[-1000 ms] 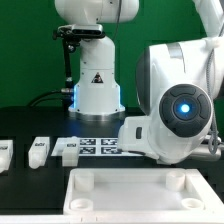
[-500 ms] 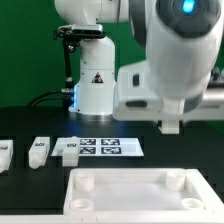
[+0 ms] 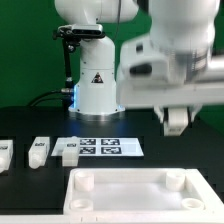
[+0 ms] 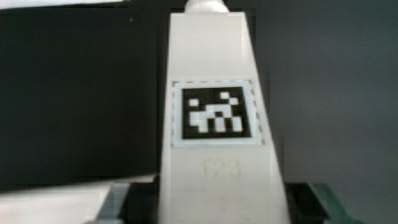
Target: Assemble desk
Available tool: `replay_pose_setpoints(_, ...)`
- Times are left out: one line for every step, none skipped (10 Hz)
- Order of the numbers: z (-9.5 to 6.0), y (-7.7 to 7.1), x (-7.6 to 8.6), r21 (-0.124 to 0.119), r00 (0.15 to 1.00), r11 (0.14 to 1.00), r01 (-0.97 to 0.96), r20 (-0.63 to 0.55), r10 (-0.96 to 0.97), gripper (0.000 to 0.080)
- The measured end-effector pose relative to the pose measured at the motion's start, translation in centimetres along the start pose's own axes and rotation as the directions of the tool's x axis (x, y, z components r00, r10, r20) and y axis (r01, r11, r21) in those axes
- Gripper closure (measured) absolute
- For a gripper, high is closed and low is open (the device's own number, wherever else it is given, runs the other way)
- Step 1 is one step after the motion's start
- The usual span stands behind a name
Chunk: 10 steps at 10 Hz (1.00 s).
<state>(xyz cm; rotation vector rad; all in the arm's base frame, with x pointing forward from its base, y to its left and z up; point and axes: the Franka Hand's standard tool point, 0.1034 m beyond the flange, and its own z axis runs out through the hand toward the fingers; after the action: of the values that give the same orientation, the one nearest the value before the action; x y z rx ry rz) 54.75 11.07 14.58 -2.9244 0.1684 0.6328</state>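
Note:
The desk's white rimmed tabletop [image 3: 128, 192] lies at the front with its corner sockets facing up. My gripper [image 3: 177, 112] hangs above the tabletop's far corner on the exterior view's right, shut on a white square leg [image 3: 177, 121] that sticks down from it. In the wrist view this leg [image 4: 215, 60] runs straight out from between the dark fingers [image 4: 135, 202], its black-and-white tag [image 4: 215, 110] facing the camera. Three more white legs [image 3: 38, 150] lie in a row on the black table at the exterior view's left.
The marker board [image 3: 108, 146] lies flat behind the tabletop, beside the nearest loose leg [image 3: 67, 152]. The robot's white base [image 3: 96, 85] stands at the back, with a cable stand to its left. My arm's bulky white links fill the upper right.
The arm has swung up and toward the exterior view's right, lifting the gripped leg clear of the table. The tabletop and loose legs have not moved.

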Motion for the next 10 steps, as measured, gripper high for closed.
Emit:
replay_pose_setpoints(-3.0,-0.6,1.8,0.008,0.997,0.999,0.036,-0.065,-0.036,0.0514)
replay_pose_setpoints(-4.0,-1.1,3.0,0.010,0.987,0.999,0.039,-0.157,-0.037,0.0514)
replay_pose_setpoints(-4.0,-1.2,3.2,0.013,0.967,0.999,0.041,-0.251,-0.036,0.0514)
replay_pose_setpoints(-3.7,-1.0,2.9,0.014,0.952,0.999,0.040,-0.303,-0.034,0.0514)
replay_pose_setpoints(-3.7,-1.2,3.7,0.005,0.920,0.999,0.048,-0.389,-0.042,0.0514)
replay_pose_setpoints(-3.3,-1.6,4.9,-0.015,0.868,0.997,0.070,-0.491,-0.068,0.0514)
replay_pose_setpoints(-4.3,-1.4,5.8,-0.044,0.846,0.993,0.110,-0.521,-0.117,0.0514)
replay_pose_setpoints(-6.3,-1.5,8.0,-0.087,0.773,0.986,0.143,-0.612,-0.166,0.0514)
replay_pose_setpoints(-6.4,-1.5,8.8,-0.110,0.685,0.981,0.157,-0.704,-0.189,0.0514)
replay_pose_setpoints(-5.6,-1.4,8.4,-0.110,0.653,0.982,0.152,-0.735,-0.184,0.0514)
